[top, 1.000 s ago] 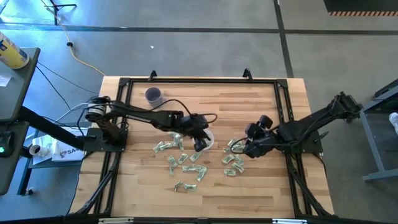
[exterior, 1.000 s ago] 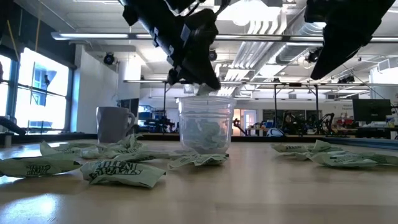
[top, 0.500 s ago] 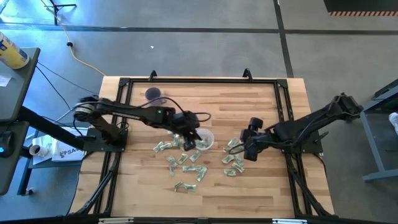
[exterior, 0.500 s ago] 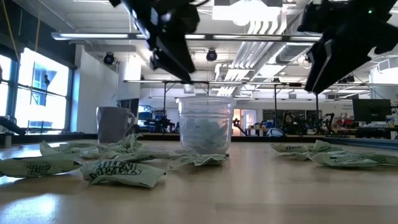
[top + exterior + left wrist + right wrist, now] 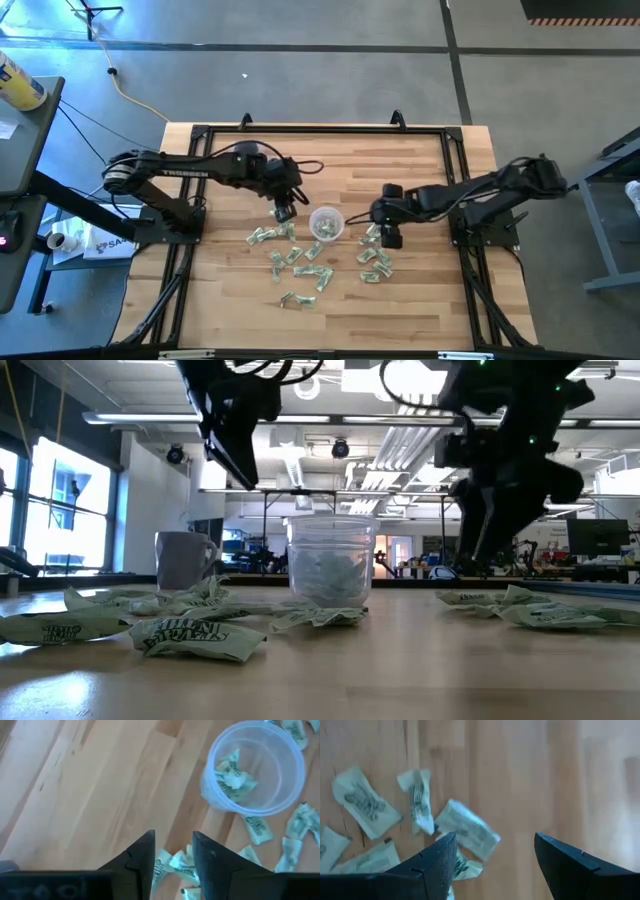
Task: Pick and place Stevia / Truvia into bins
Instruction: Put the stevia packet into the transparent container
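Two grippers w/ jaws apart, both empty; one cup (image 5: 326, 222) mid-table, a few sachets already inside.

Step looks like reach-for-next: right gripper (image 5: 390, 238) hangs part open over the right sachets (image 5: 468, 831), so next it should drop and pinch one. Left gripper (image 5: 285, 210), narrowly open, is just left of the cup above the left pile (image 5: 272, 234). Roughly fifteen-plus packets loose, exact count unclear; 1 mug (image 5: 181, 560) far left.

Cup (image 5: 326, 223) stands mid-table (image 5: 420, 300), sachets (image 5: 300, 268) scattered before and beside it.
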Tool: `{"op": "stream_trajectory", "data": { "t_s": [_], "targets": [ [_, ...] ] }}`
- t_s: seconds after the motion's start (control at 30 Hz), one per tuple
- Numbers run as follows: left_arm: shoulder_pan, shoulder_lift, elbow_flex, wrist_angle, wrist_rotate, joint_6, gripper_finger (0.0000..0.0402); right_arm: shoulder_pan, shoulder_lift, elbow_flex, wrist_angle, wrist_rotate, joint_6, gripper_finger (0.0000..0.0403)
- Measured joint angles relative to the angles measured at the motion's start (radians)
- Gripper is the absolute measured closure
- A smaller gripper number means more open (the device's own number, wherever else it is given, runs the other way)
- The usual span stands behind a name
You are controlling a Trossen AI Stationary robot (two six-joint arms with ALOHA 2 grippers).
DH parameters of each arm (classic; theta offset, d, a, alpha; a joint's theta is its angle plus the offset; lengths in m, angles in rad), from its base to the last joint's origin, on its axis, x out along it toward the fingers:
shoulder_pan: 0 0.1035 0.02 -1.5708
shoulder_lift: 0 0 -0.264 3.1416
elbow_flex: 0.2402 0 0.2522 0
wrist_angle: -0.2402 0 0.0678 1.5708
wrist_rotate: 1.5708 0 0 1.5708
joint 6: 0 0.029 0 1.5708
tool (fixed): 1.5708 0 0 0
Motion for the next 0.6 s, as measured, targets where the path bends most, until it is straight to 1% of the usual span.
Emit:
{"op": "stream_trajectory", "data": {
  "t_s": [0.1,0.23,0.37,0.47,0.6],
  "targets": [
    [0.003,0.000,-0.037,-0.001,0.000,-0.002,0.0240,-0.001,0.050,0.000,-0.017,-0.043,-0.005,0.0147],
    [0.002,0.000,-0.074,0.005,0.021,-0.008,0.0241,-0.001,0.090,0.000,0.036,-0.056,-0.029,0.0147],
    [0.002,0.000,-0.080,0.007,0.045,-0.024,0.0241,-0.015,0.094,0.000,0.078,-0.061,-0.036,0.0147],
    [0.008,-0.013,-0.081,0.022,0.046,-0.031,0.0241,-0.035,0.094,0.000,0.078,-0.106,-0.062,0.0147],
    [0.040,-0.027,-0.081,0.056,0.081,-0.036,0.0241,-0.070,0.124,0.000,0.086,-0.139,-0.090,0.0147]
  ]
}}
